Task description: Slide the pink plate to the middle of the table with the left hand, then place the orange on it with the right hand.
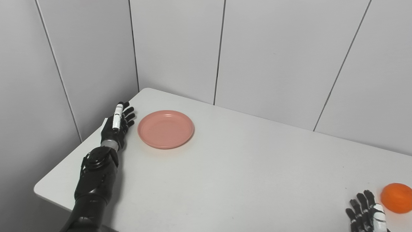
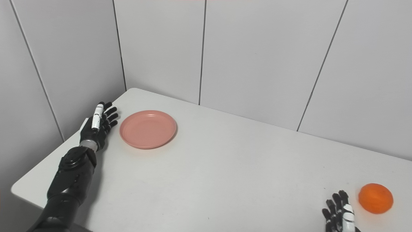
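A round pink plate [image 1: 165, 129] lies empty on the white table [image 1: 244, 167] at its far left. My left hand [image 1: 118, 125] is open, fingers straight, just left of the plate with a small gap between them. An orange [image 1: 397, 198] sits near the table's right front. My right hand [image 1: 367, 215] is open and empty at the bottom right, just left of the orange and not touching it. Only its fingers show above the picture's edge.
Grey wall panels [image 1: 273, 54] stand close behind the table and along its left side. The table's left edge [image 1: 69, 154] runs beside my left forearm.
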### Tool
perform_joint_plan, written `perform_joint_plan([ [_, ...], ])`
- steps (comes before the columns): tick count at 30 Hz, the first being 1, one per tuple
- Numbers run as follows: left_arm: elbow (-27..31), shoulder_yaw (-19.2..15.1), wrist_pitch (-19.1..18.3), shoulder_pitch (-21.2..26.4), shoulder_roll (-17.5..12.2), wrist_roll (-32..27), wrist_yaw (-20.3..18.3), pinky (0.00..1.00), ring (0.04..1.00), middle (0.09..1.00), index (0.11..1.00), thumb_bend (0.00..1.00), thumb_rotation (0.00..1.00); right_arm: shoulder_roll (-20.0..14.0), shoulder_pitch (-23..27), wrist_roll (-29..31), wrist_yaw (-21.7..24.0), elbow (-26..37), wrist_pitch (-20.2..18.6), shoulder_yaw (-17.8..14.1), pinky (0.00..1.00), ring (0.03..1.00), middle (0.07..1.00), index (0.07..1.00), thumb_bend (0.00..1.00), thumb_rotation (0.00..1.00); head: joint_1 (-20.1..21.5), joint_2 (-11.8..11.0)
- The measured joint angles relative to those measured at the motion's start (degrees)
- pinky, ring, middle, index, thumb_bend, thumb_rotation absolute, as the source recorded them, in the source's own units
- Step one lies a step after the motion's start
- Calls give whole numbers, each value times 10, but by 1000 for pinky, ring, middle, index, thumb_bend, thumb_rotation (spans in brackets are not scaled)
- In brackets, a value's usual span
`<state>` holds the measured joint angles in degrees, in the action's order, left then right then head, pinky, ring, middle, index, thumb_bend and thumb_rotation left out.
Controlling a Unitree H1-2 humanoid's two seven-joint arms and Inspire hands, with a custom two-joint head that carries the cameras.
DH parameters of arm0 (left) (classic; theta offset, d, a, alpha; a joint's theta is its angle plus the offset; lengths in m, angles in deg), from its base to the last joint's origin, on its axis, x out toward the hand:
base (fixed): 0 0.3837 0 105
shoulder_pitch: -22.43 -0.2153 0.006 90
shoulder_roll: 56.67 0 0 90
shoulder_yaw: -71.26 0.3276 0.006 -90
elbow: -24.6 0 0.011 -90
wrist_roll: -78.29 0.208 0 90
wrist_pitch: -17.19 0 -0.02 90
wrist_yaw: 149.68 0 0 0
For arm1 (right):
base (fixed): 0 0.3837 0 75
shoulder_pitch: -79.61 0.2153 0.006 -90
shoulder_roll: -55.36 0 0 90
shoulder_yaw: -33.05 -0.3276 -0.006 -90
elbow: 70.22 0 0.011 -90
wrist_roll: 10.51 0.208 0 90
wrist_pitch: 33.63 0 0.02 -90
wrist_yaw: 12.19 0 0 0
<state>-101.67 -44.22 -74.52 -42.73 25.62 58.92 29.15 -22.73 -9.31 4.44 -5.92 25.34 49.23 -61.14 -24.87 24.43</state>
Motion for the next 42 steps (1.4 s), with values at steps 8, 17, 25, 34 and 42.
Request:
perform_joint_plan([
  [8,-23,23,21,5,0,5,0,885,884,877,864,286,1000,0,0,0,0,0,0,1,1000,1000,1000,1000,174,1000,3,0],
  [17,-49,49,43,19,0,8,0,877,873,869,839,340,1000,-1,0,1,2,1,0,1,1000,1000,1000,1000,172,1000,3,2],
  [25,-73,58,52,29,2,4,-9,896,886,882,851,364,1000,-1,-2,0,2,11,-1,4,1000,1000,1000,1000,168,1000,6,4],
  [34,-71,71,52,38,19,2,-16,882,874,872,850,343,1000,2,-3,-2,-7,14,-10,5,1000,1000,1000,1000,163,1000,9,4],
  [42,-69,78,47,42,29,0,-26,909,889,889,873,330,1000,3,-3,-2,-8,16,-10,8,1000,1000,1000,1000,160,1000,15,7],
])
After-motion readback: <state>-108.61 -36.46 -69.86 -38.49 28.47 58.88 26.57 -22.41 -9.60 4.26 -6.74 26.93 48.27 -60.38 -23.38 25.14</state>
